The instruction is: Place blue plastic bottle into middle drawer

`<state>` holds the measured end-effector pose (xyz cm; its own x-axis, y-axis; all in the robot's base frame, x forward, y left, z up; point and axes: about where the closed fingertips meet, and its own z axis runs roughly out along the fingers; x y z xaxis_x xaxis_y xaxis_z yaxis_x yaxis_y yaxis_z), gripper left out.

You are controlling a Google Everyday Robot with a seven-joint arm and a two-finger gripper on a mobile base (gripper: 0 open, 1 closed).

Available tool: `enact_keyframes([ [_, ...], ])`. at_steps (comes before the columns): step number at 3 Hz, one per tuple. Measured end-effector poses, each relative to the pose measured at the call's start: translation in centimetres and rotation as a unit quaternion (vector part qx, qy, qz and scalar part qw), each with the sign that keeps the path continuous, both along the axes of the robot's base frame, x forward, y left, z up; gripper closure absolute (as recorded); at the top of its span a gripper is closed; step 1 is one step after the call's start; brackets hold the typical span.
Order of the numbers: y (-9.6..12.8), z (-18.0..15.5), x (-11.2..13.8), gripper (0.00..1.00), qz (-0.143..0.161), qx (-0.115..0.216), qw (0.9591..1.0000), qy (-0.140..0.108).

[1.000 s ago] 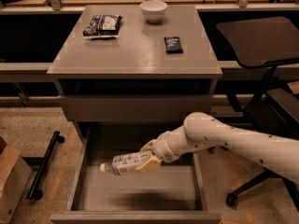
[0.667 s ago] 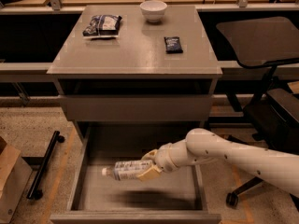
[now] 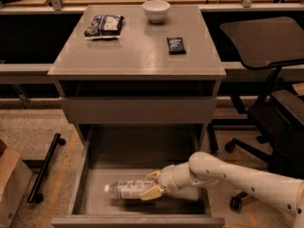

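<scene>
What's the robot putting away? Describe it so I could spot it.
Find the grey cabinet, then the deep drawer pulled open at its bottom. Inside it, the robot's hand grips a small clear bottle turned on its side, white cap pointing away from the hand. Unlike the dark snack bag and white bowl on top, it is see-through with a pale label.

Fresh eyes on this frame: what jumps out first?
The white arm reaches in from the right, its gripper clamped on the blue plastic bottle, held sideways low inside the open middle drawer. On the cabinet top behind sit a white bowl, a snack bag and a dark packet.
</scene>
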<state>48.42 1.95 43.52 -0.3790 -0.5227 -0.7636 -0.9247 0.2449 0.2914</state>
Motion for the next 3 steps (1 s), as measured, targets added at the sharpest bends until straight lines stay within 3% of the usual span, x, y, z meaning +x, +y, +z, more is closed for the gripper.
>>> enact_keyframes([
  [1, 0.2, -3.4, -0.2, 0.84, -0.012, 0.017, 0.9992, 0.034],
  [3, 0.5, -5.5, 0.8, 0.38, -0.023, 0.027, 0.9981, 0.051],
])
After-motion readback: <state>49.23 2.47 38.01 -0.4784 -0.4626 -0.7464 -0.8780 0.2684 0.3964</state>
